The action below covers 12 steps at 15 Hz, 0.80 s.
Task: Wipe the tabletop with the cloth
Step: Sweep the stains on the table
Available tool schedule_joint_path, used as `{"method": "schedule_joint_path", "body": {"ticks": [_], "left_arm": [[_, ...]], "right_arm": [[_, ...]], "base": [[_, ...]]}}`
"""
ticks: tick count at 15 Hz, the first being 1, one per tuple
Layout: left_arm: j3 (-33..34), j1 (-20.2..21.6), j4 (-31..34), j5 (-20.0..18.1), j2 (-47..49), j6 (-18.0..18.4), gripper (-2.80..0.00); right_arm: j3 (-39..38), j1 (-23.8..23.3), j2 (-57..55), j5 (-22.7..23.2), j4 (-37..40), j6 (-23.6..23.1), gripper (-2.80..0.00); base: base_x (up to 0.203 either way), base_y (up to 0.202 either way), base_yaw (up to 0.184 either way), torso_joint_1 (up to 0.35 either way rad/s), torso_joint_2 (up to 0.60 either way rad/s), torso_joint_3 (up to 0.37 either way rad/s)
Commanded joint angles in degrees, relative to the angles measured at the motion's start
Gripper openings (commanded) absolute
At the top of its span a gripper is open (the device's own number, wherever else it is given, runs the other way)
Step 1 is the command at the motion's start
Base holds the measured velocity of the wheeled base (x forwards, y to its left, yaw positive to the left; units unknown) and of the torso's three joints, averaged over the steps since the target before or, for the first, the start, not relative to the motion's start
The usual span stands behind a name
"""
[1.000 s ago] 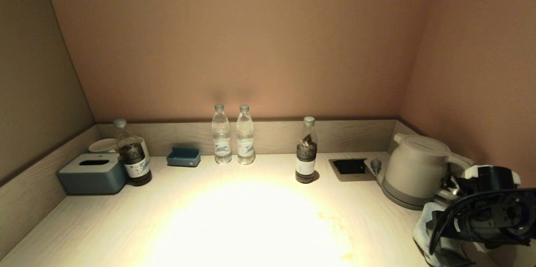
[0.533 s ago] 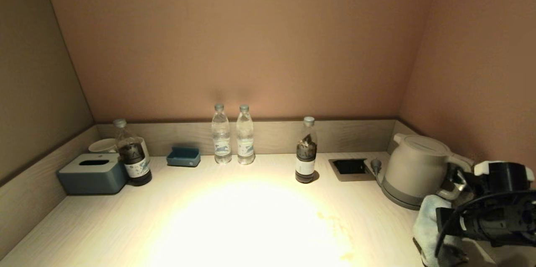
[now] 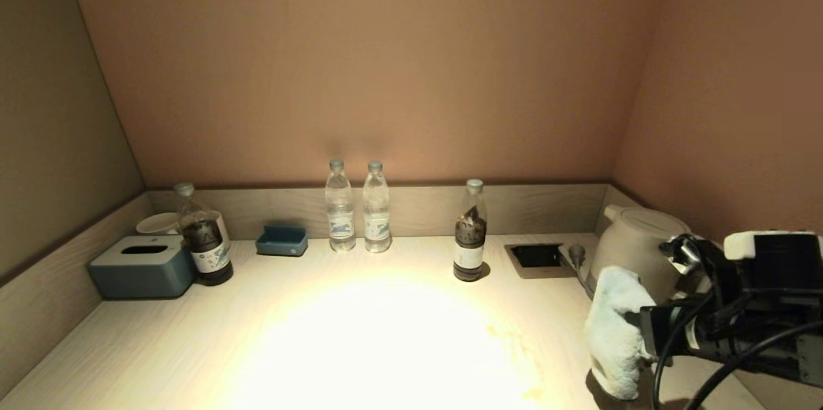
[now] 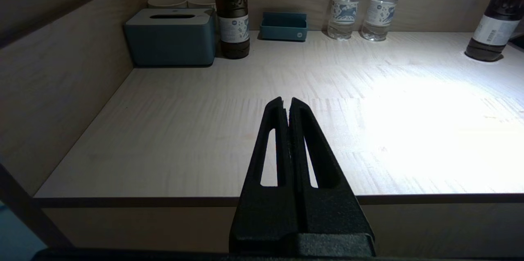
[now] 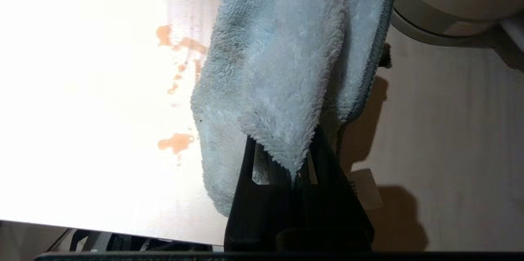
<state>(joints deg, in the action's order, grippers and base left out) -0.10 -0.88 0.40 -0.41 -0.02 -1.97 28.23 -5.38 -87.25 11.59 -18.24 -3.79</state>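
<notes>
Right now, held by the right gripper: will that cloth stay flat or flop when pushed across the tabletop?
Likely floppy: the cloth droops in folds from the right gripper, pinched at one corner. Its fluffy pile probably grips the tabletop, so it may bunch rather than glide. It looks light.

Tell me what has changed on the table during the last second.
The right end effector, shut on the cloth, has risen and moved left, toward the table's middle, so the cloth now hangs in front of the kettle near the stains. The bottles, tissue box and kettle stayed in place.
</notes>
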Motion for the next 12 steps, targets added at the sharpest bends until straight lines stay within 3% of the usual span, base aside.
{"method": "schedule_joint_path", "body": {"ticks": [1,12], "left_arm": [[0.01,0.00,0.04,-0.02,0.02,-0.05,-2.80],[0.01,0.00,-0.05,-0.02,0.02,-0.05,-2.80]], "right_arm": [[-0.27,2.62,1.66,0.18,-0.15,0.25,-2.80],[4.06,5.07,-14.75,0.45,-0.66,3.93,-2.80]], "base": [[0.000,0.000,0.000,0.000,0.00,0.000],[0.000,0.000,0.000,0.000,0.00,0.000]]}}
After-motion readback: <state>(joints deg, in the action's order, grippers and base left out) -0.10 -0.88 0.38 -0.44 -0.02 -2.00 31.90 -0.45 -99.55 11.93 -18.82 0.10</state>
